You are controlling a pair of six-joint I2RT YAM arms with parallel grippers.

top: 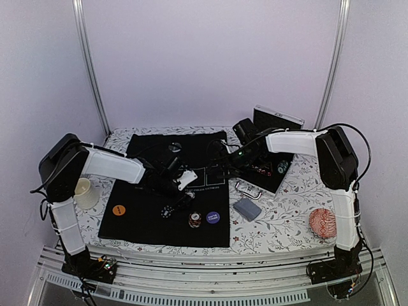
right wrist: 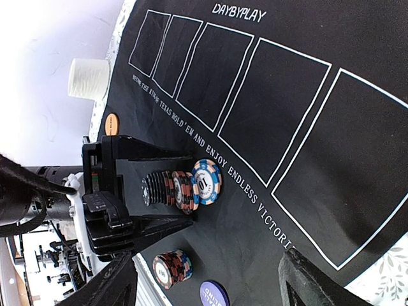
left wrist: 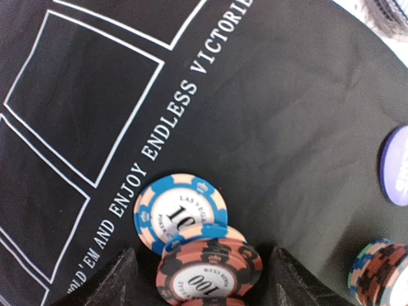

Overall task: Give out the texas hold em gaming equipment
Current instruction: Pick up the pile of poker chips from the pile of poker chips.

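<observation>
A toppled, fanned stack of red-black poker chips point(left wrist: 207, 274) lies on the black mat point(left wrist: 274, 115), with a blue 10 chip point(left wrist: 182, 210) at its far end. My left gripper point(left wrist: 201, 290) is open and straddles the stack, with a gap on each side. The right wrist view shows the same row of chips point(right wrist: 178, 188) between the left fingers point(right wrist: 159, 153). My right gripper point(right wrist: 210, 287) is open and empty, above the mat point(top: 220, 167). Another chip stack point(top: 195, 220), a purple disc point(top: 212, 217), an orange disc point(top: 119, 209), a silver disc point(top: 174, 148) and a blue-grey card deck point(top: 247, 209) lie around.
A cream mug point(top: 85, 191) stands left of the mat. A red patterned disc point(top: 322, 223) lies at the right. An open black case point(top: 274, 167) with chips sits at the back right under the right arm. A metal handle point(top: 248, 188) lies near the deck.
</observation>
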